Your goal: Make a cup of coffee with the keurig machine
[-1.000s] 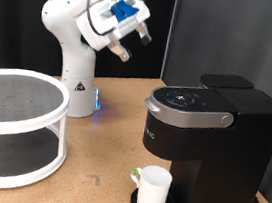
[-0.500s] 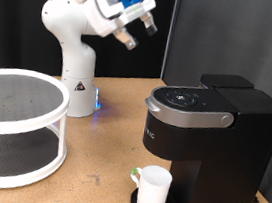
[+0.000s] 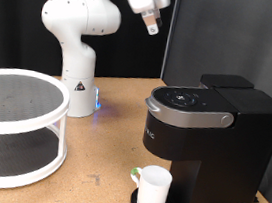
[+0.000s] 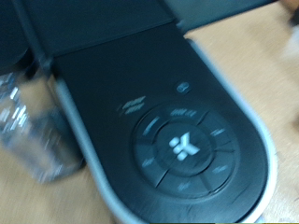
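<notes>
The keurig machine (image 3: 208, 131) stands lid-closed, cup (image 3: 152, 188) beneath; fingers (image 3: 151, 25) high above, cropped, grip state unclear.

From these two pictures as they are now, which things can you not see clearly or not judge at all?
- Exterior view: the robot's hand sits at the top edge; the frame cuts it, so open or shut is unclear.
- Exterior view: inside the plain white cylindrical cup is hidden by its wall.
- Wrist view: button labels on the black boxy coffee machine with silver-grey handle are blurred.
- Wrist view: the hand does not show.
</notes>
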`<control>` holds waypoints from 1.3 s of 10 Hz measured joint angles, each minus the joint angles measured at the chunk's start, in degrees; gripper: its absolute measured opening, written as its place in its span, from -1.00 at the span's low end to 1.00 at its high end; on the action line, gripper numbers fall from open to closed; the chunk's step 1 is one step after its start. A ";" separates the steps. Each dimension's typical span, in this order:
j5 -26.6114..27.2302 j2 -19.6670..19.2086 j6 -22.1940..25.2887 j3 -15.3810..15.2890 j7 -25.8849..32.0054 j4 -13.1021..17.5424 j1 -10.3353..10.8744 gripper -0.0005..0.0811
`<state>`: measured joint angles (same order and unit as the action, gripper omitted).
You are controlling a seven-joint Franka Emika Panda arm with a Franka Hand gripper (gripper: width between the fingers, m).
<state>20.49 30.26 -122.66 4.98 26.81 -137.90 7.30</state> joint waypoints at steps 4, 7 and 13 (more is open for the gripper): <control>-1.10 -3.17 -0.95 -0.74 0.99 3.40 0.04 0.97; -9.54 -4.28 -4.10 -3.17 4.55 6.48 0.12 0.97; -12.78 -12.52 3.27 -4.14 11.62 15.74 0.46 0.97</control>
<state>7.72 17.74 -119.39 0.84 38.42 -122.16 7.77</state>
